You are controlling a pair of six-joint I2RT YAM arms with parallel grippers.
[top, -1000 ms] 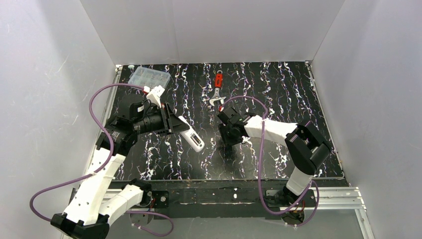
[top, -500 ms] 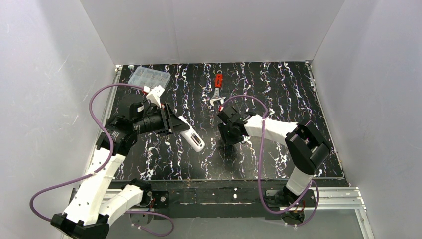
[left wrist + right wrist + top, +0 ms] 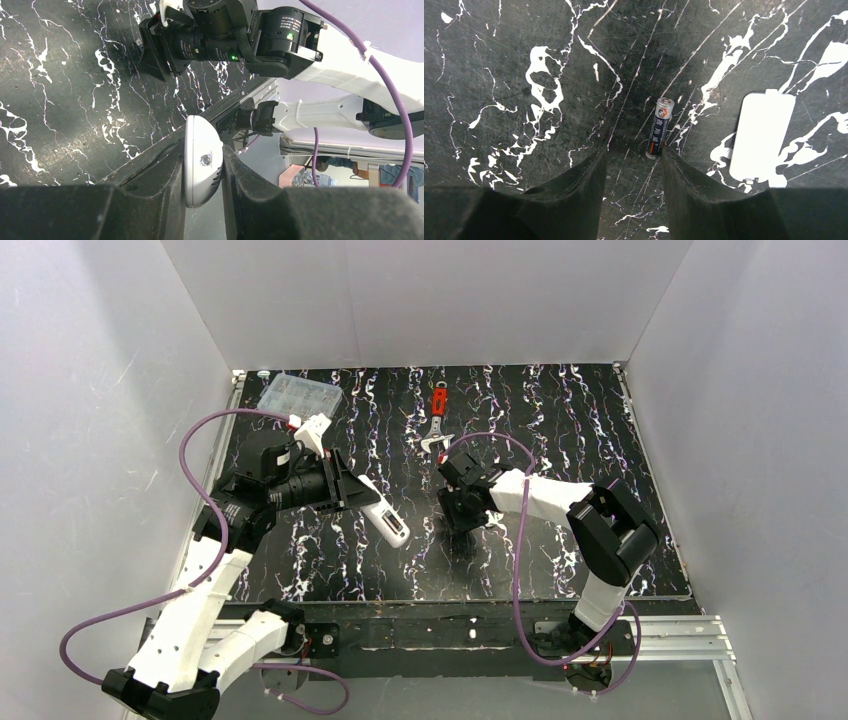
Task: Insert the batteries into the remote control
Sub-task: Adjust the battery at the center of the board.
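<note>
My left gripper [image 3: 348, 487] is shut on the white remote control [image 3: 386, 519] and holds it tilted above the table. In the left wrist view the remote's rounded end [image 3: 202, 166] sits clamped between the two fingers. My right gripper [image 3: 634, 156] is open, low over the table, pointing down. One dark slim battery [image 3: 660, 128] lies on the table just ahead of the right finger's tip, not gripped. In the top view the right gripper [image 3: 461, 512] hides that battery. A second battery is not in view.
A flat white battery cover [image 3: 762, 135] lies on the table right of the battery. A red-handled wrench [image 3: 438, 418] lies behind the right gripper. A clear compartment box [image 3: 299, 395] stands at the back left corner. White walls enclose the table.
The right arm's elbow has shifted slightly left and its gripper has turned a little. The left arm and the remote have not moved.
</note>
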